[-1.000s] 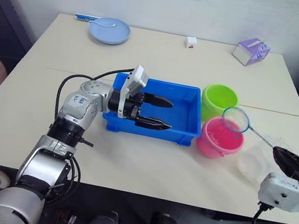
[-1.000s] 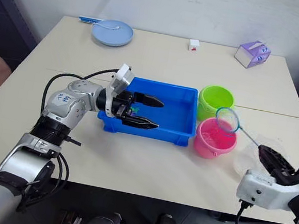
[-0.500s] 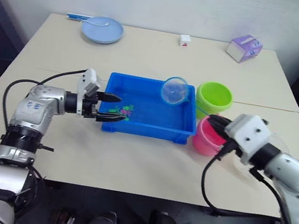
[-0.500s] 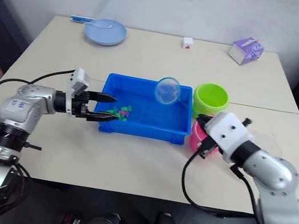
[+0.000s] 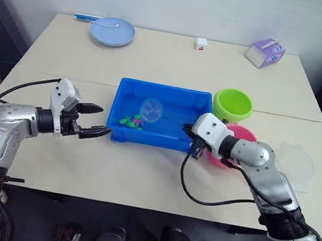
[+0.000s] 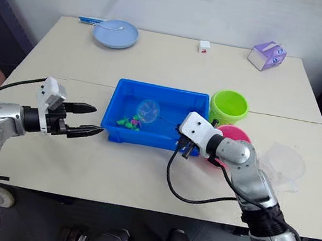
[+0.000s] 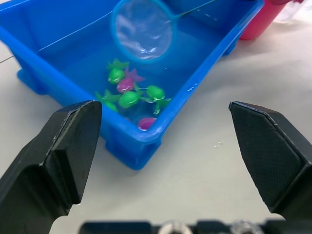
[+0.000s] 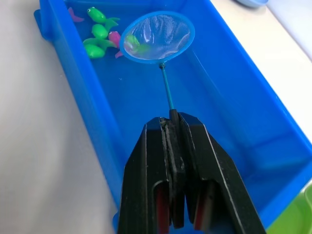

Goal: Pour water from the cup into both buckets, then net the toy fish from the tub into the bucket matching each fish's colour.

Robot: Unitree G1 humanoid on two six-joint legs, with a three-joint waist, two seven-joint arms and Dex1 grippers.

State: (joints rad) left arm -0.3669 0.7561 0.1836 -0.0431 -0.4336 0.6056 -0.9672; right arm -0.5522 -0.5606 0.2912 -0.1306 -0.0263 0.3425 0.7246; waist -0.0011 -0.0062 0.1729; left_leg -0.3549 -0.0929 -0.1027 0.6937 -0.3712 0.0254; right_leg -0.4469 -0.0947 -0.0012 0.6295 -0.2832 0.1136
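Plastic ware on a matt table

The tub was glossy blue plastic with a smooth, wet-looking sheen, and the toy fish in it were shiny moulded plastic, green and magenta. The net had a smooth light-blue plastic hoop, fine see-through mesh and a thin dark stick. The 2 buckets, green and pink, looked like smooth plastic; the cup was clear plastic. The table was matt beige. The right gripper had smooth black fingers.
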